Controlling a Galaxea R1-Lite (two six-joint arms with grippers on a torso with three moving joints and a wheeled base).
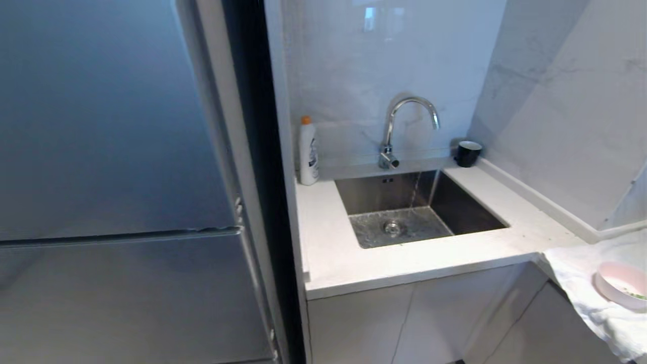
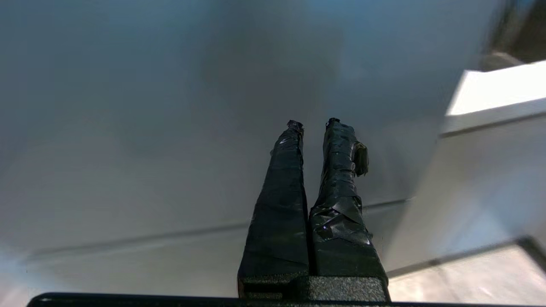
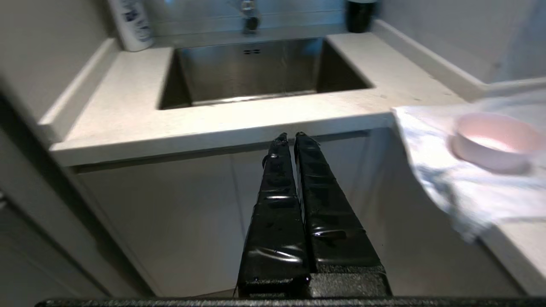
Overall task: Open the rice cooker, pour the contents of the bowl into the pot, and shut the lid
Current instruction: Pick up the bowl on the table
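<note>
1. Rice cooker, pot and lid: none in any view; location cannot be told
2. Pink bowl [image 1: 622, 284] sits on a white cloth [image 1: 601, 303] at the counter's right end, well apart from the sink [image 1: 470, 210]; pale contents inside, too blurred to identify
3. Right gripper [image 3: 288, 136]: fingers pressed together, empty, held low before the cabinet below the counter [image 3: 239, 119]
4. Left gripper [image 2: 313, 124]: fingers together bar a sliver at the tips, empty, facing the grey fridge [image 2: 170, 106]
5. Judgement: bowl likely light, rigid, smooth-walled; take it by pinching the rim; cloth beneath may slide or bunch when lifting
</note>
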